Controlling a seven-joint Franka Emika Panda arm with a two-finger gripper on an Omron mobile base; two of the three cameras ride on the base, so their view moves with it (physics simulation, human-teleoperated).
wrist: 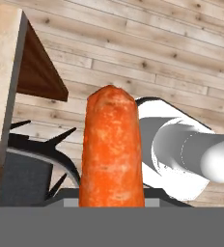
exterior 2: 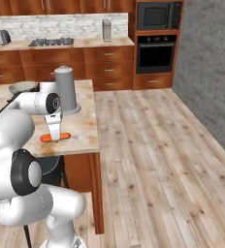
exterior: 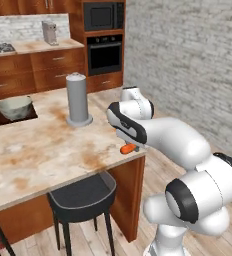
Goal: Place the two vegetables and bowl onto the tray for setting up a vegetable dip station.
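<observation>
Orange carrot (wrist: 112,149) looks light, stiff, smooth (may roll), held w/ gripper (exterior 2: 55,133) fingers closed mid-length over floor just off counter (exterior 2: 83,131) edge, bowl (exterior: 14,107) on tray (exterior: 30,115) well apart.

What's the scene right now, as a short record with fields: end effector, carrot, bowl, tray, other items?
end effector: closed on the carrot, at the counter's near right corner
carrot: orange, held between the fingers, lengthwise along the hand view
bowl: pale, sitting on the tray
tray: dark brown, far left of the counter
other: tall grey cylinder standing mid-counter; black stool under the edge
</observation>
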